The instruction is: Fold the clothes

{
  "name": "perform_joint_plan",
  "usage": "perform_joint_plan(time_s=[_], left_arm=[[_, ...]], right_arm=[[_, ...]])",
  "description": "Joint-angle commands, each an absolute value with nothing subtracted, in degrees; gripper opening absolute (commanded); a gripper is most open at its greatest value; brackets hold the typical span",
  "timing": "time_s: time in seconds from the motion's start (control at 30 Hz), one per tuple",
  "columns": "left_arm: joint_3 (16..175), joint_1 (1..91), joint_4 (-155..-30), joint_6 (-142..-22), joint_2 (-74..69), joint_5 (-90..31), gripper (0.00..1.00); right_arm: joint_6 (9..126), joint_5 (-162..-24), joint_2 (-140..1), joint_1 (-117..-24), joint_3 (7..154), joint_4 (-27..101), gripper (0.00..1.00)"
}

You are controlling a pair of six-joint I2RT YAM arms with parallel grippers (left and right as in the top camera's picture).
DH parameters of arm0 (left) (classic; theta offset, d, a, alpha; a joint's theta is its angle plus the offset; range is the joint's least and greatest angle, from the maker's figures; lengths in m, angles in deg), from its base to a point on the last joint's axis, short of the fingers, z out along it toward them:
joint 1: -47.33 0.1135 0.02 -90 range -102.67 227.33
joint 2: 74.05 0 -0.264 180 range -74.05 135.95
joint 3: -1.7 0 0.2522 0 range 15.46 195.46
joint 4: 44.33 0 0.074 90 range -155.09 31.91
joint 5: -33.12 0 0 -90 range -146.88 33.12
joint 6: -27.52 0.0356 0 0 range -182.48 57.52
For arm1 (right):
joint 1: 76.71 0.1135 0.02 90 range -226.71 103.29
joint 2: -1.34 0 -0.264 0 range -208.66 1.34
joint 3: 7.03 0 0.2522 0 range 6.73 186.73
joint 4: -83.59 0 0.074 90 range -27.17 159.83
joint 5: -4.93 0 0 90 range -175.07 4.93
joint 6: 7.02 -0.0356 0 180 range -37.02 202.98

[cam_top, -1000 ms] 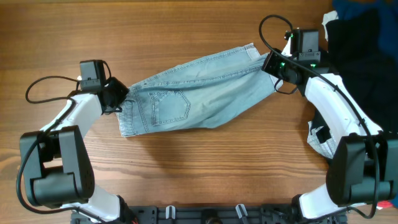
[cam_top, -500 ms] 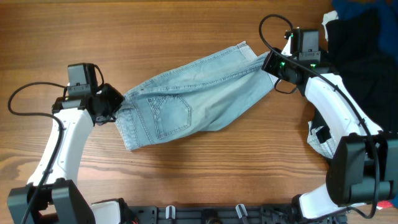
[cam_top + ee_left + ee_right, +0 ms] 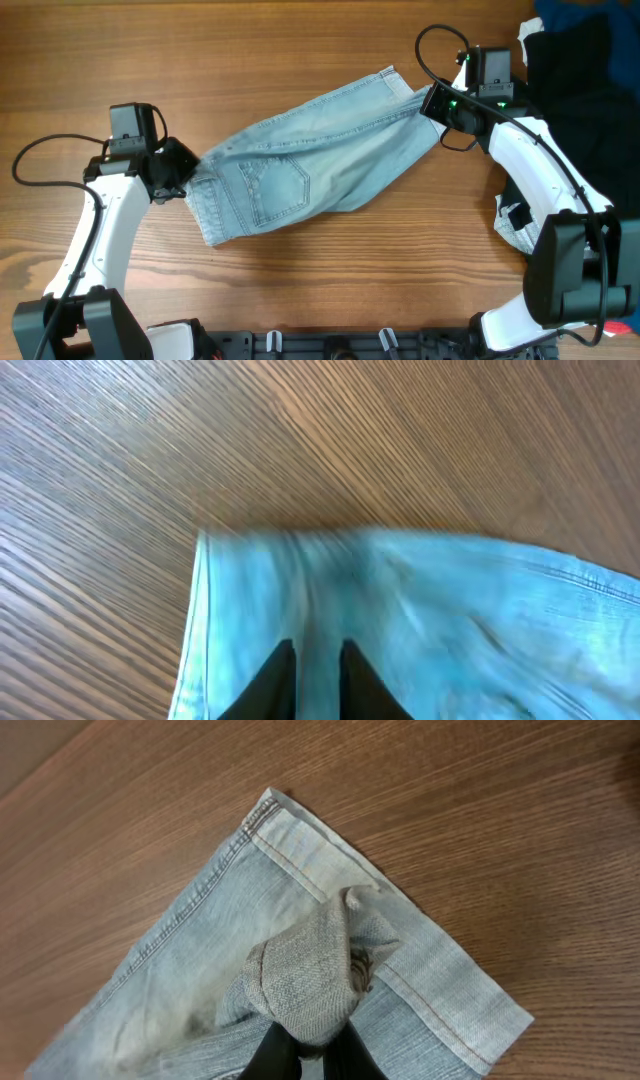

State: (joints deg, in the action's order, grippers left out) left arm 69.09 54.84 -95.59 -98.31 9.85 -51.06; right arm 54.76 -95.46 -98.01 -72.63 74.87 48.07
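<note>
Stretching the jeans (image 3: 310,170) flat appears to be the step in hand. They lie across the middle of the table (image 3: 300,300), slanting from its left-centre toward its far right. Only one back pocket (image 3: 280,185) shows, so the legs are judged to be already laid one over the other lengthwise.

**End effectors**
- The left gripper (image 3: 185,170) is over the table's left-centre. Its jaws stand narrow, with the denim of the waistband end between them.
- The right gripper (image 3: 432,100) is over the table's far right. It is clamped tight on a bunched wad of denim at the leg-hem end, and the wrist view shows the pale inner face of the cloth rolled up between the jaws.

**Next move, as judged**
1. A cross-fold is not yet made.
2. One end would need to be lifted and carried over the other, hem toward waistband.
3. The opposite end should be kept pinned to the table so the stack does not slide.
4. The bunched hem would need to be spread before release, or the fold will set lumpy.

**Materials and shapes**
- The jeans are faded light-blue denim, limp yet heavy enough to lie flat, forming a long tapered band. The hem (image 3: 300,870) is single-stitched, and a straight seam runs along the leg.
- The table is matt brown wood with a fine straight grain.
- A black garment (image 3: 580,70) is heaped at the table's far-right corner, apart from the jeans.
</note>
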Motion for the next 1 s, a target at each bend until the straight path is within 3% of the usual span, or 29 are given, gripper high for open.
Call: perform_joint_plan(time_s=[0.0,0.07,0.17,0.27,0.3,0.37,0.63,0.77,0.97], left_arm=[[69.07,55.23,-95.46,-97.81,9.59,-52.26,0.12],[69.04,55.23,-95.48,-97.83,9.59,-52.26,0.04],[69.04,55.23,-95.46,-97.81,9.59,-52.26,0.05],[69.04,55.23,-95.44,-97.81,9.72,-52.63,0.33],[69.04,55.23,-95.39,-97.81,9.98,-52.70,0.35],[69.04,55.21,-94.71,-97.81,11.19,-52.70,0.39],[69.04,55.23,-91.02,-97.83,18.11,-52.67,0.39],[69.04,55.21,-88.86,-97.81,21.15,-51.52,0.36],[69.04,55.23,-88.14,-97.79,21.55,-49.18,0.06]], right_arm=[[54.30,-94.06,-98.65,-73.11,76.53,48.40,0.05],[54.34,-94.06,-98.65,-73.11,76.53,48.38,0.05],[54.32,-94.06,-98.65,-73.11,76.53,48.36,0.05],[54.32,-94.06,-98.65,-73.11,76.53,48.29,0.05],[54.32,-94.06,-98.65,-73.11,76.53,48.29,0.05],[54.32,-94.06,-98.65,-73.11,76.53,48.31,0.05],[54.30,-94.06,-98.65,-73.11,76.53,48.31,0.05],[54.30,-94.06,-98.65,-73.11,76.53,48.14,0.05],[54.30,-94.06,-98.65,-73.11,76.53,47.96,0.05]])
